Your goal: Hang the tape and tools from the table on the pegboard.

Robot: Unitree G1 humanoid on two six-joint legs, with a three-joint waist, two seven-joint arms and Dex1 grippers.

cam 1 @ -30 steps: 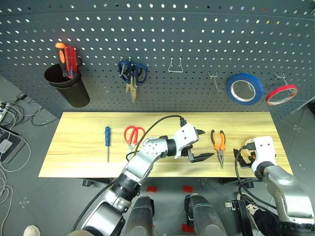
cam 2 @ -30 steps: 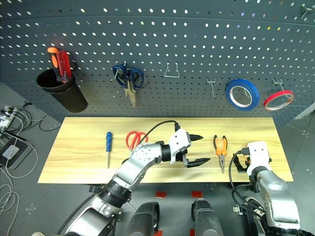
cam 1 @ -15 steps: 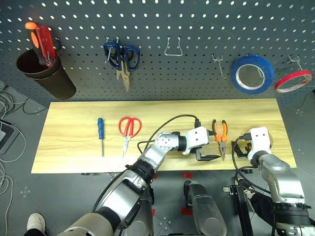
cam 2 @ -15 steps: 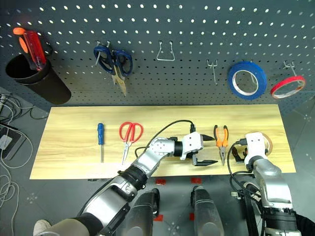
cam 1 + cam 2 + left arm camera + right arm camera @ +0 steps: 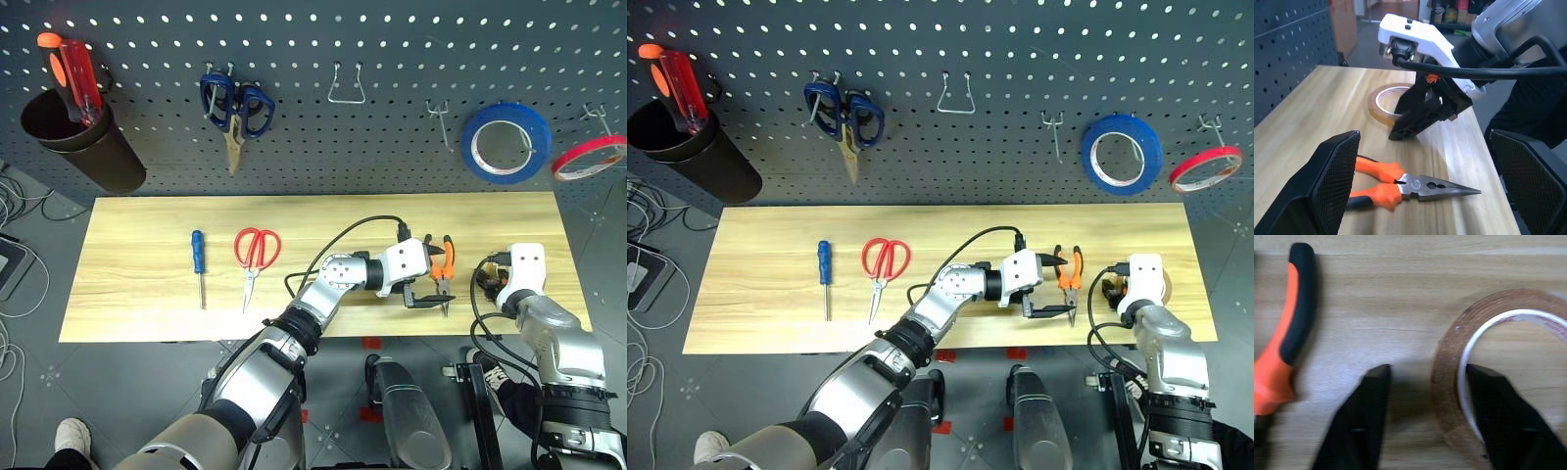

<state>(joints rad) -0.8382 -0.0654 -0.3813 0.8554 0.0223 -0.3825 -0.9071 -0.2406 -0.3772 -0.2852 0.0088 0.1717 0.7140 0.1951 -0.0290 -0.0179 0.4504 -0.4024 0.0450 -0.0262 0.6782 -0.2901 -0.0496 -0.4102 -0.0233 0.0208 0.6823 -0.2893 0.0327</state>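
Straddling the tape's (image 5: 1508,377) wall, the right end effector (image 5: 1427,423) is half-closed; left end effector (image 5: 428,281) gapes wide around pliers (image 5: 440,270).

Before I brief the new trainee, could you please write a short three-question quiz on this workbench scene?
1. True or false: the red-handled scissors already hang on the pegboard.
2. Which hangs farthest to the robot's right? A) blue roll B) thin red ring C) blue-handled scissors
3. What do the fingers of the right gripper straddle?
Key: 1 false, they lie on the table; 2 B; 3 the wall of the tan tape roll.
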